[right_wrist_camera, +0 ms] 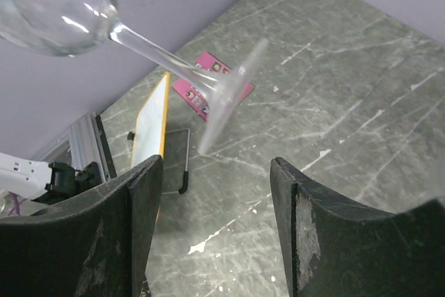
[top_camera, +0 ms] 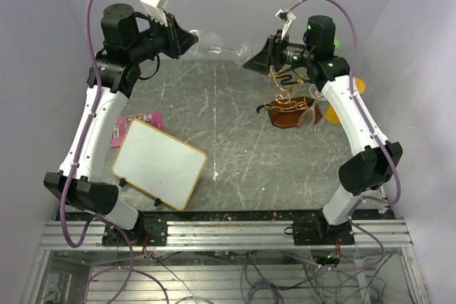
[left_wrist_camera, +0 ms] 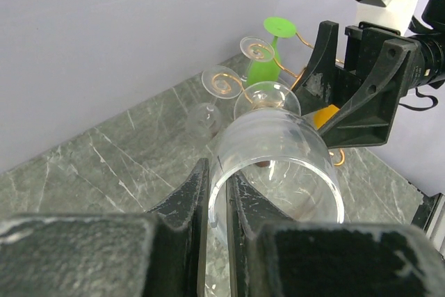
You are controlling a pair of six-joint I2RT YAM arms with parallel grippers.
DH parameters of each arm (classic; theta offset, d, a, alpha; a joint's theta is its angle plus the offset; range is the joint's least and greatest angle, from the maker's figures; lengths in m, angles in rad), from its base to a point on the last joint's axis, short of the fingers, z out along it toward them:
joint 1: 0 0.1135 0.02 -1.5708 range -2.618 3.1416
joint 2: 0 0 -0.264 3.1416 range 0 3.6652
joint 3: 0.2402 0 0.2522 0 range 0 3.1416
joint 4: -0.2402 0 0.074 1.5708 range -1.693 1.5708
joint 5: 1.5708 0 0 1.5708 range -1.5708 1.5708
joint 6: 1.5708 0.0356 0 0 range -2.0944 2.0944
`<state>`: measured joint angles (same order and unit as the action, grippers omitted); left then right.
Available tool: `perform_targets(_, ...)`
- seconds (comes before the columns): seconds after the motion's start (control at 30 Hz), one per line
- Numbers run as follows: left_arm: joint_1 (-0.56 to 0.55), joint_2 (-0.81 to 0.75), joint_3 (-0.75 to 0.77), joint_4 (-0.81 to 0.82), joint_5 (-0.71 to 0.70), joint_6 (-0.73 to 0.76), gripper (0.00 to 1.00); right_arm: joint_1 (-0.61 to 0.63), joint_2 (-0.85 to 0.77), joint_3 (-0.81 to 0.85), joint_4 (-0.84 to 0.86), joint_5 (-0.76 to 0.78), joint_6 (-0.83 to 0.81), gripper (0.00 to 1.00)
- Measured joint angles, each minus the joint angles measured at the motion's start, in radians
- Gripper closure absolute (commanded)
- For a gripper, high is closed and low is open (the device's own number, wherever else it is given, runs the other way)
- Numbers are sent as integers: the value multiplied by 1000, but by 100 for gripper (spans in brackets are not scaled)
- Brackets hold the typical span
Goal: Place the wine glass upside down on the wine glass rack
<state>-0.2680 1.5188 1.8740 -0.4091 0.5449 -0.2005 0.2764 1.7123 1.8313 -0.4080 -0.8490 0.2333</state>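
First observer: Your left claw (left_wrist_camera: pixel 217 196) is clenched on the wine glass (left_wrist_camera: pixel 278 165), pinching the thin wall of the bowl at its rim. The glass lies on its side in the air above the back of the worktop (top_camera: pixel 214 126), foot pointing toward your right claw (right_wrist_camera: pixel 214 165).

Second observer: That right claw is released, jaws apart with nothing between them. The stem and foot hang just beyond its fingertips, off the centre line of the gap.

First observer: So the handover looks like your weak point. If you close the right claw from here, I judge one finger could strike the foot first and lever the bowl out of that narrow rim pinch. The glass would drop to the worktop.

Second observer: Watch too for both claws gripping at once. Any pull between them could snap the stem.

First observer: The wine glass rack (top_camera: pixel 285 105) stands on the right, just beside your right arm, well apart from the held glass. A green glass (left_wrist_camera: pixel 268 60) and clear glasses (left_wrist_camera: pixel 205 119) already hang there.

Second observer: Swing in carelessly and you may knock those, or tip the wire stand.
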Motion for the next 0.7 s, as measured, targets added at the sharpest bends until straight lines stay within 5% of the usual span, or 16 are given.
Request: perform_targets(0.7, -5, 0, -54, 48, 2, -18, 93, 40, 31, 39, 40, 120, 141, 72)
